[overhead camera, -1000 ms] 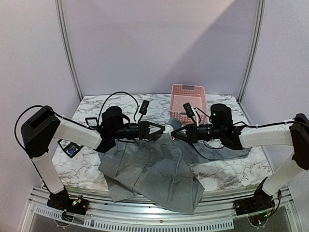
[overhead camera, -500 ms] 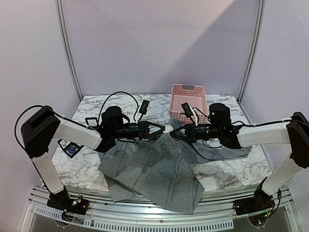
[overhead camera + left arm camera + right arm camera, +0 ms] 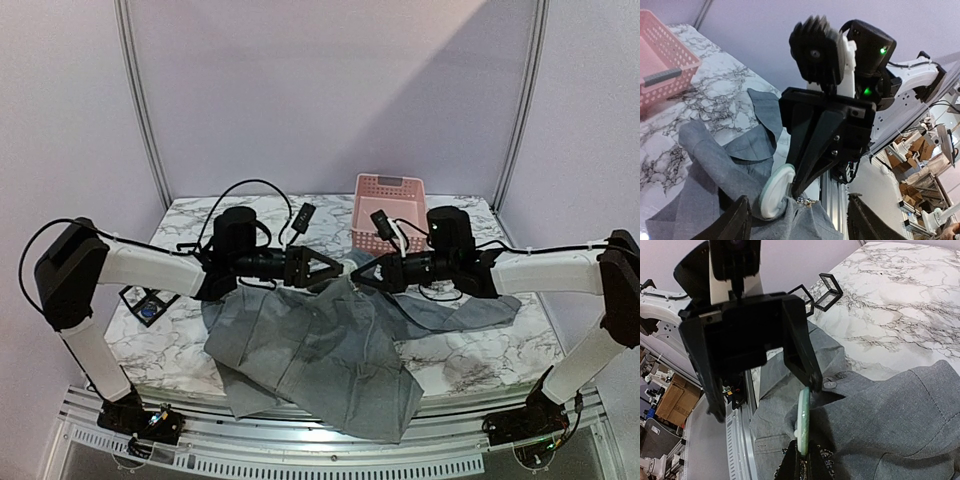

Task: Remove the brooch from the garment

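The grey garment (image 3: 310, 350) lies spread over the table front, with one fold lifted between the two arms. The brooch (image 3: 803, 422), a round white-green disc with a glittery piece behind it, stands edge-on. My right gripper (image 3: 802, 460) is shut on its lower rim. In the left wrist view the brooch (image 3: 776, 192) sits against the raised cloth under the right gripper's tip. My left gripper (image 3: 802, 225) faces it, open, with its fingers either side of the disc. One left finger (image 3: 812, 380) is close to the disc's top edge. In the top view the left gripper (image 3: 335, 268) and right gripper (image 3: 358, 275) meet tip to tip.
A pink basket (image 3: 388, 205) stands at the back right of the marble table (image 3: 180, 350). Small black frames (image 3: 820, 290) lie on the table behind the left arm. A dark object (image 3: 145, 305) sits at the left. The garment hangs over the front rail (image 3: 300, 455).
My left gripper has opened and let go of the cloth by the brooch. The right gripper has closed on the disc. Both arms have risen slightly.
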You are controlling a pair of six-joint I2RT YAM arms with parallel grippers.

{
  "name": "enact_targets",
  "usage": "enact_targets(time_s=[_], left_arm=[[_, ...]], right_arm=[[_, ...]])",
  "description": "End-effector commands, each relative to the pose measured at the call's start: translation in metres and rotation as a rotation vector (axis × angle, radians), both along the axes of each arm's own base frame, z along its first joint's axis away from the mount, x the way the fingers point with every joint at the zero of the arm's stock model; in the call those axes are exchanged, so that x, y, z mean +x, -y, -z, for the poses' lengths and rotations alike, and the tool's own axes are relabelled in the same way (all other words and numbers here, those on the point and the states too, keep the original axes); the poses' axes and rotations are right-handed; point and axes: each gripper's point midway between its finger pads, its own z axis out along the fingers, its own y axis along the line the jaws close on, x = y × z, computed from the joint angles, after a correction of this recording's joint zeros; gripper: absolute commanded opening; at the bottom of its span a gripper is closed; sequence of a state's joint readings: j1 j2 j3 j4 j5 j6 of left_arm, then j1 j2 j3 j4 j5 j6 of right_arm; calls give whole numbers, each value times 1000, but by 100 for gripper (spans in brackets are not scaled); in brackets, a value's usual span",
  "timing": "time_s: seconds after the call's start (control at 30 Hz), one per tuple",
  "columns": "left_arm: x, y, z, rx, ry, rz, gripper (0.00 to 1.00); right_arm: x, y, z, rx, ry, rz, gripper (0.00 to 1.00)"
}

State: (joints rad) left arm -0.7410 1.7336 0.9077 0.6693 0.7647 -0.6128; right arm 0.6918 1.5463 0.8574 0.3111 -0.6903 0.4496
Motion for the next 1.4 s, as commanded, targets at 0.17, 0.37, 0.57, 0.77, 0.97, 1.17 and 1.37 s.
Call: enact_targets(time_s=[0.17, 0.37, 0.57, 0.77, 0.97, 1.17, 1.37], left_arm=[[6, -17, 2, 261, 175, 77, 67], [1, -19, 15, 319, 157, 126, 65], [-3, -15, 21, 322, 133, 153, 60], [-11, -5, 26, 321, 111, 188, 50], [-9, 2, 25, 298, 92, 179, 49], [-16, 10, 29, 278, 67, 206, 45], [-21, 18, 24, 236, 77, 229, 34]], right_arm=[[1, 9, -2, -184, 65, -59, 0], [-8, 10, -3, -233, 52, -140, 0], [-15, 8, -1, -244, 27, -203, 0], [-18, 2, 1, -224, -2, -249, 0], [-20, 0, 3, -218, -19, -270, 0], [-21, -1, 6, -215, -33, -283, 0], [-23, -2, 7, -214, -47, -295, 0]])
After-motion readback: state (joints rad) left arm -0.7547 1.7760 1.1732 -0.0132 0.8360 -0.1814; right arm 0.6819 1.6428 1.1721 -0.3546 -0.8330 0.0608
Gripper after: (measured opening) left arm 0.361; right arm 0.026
